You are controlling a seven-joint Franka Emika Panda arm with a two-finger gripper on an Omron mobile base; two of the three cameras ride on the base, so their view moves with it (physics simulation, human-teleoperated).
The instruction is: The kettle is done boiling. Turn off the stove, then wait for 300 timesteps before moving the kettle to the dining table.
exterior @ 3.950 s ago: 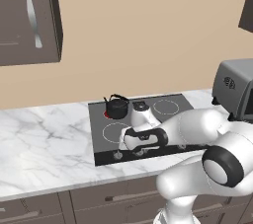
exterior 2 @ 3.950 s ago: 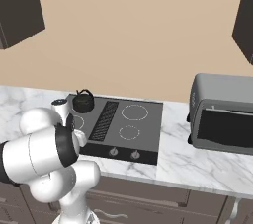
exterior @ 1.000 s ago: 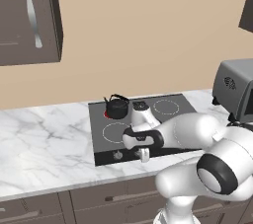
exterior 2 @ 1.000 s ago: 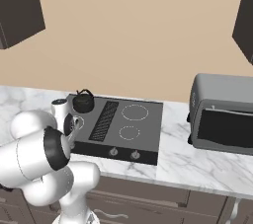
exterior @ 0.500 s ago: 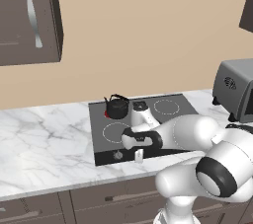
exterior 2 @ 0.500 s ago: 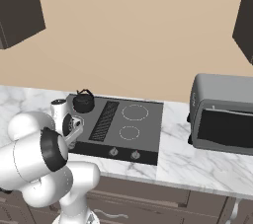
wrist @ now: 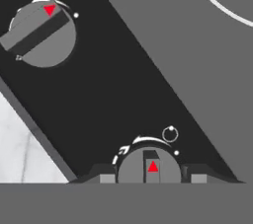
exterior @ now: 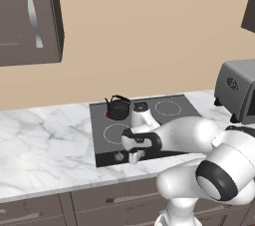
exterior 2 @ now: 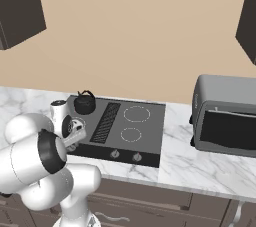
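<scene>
On the marble counter (exterior: 45, 145), the gripper (wrist: 149, 177) is open at 1 front knob (wrist: 149, 168) of the stove (exterior: 169, 115); shut-off rotation probably follows.

Black kettle on a glowing rear burner of the dark stove.

The kettle (exterior: 118, 108) is small, squat and black, with a thin arched handle, standing upright on the rear left ring of the stove (exterior: 169, 120); a red glow shows at its base. The stove is a flat dark cooktop set into the marble counter, with white ring burners, a ribbed centre strip and a black front band of round grey knobs (wrist: 43, 32), each marked with a red triangle.
</scene>
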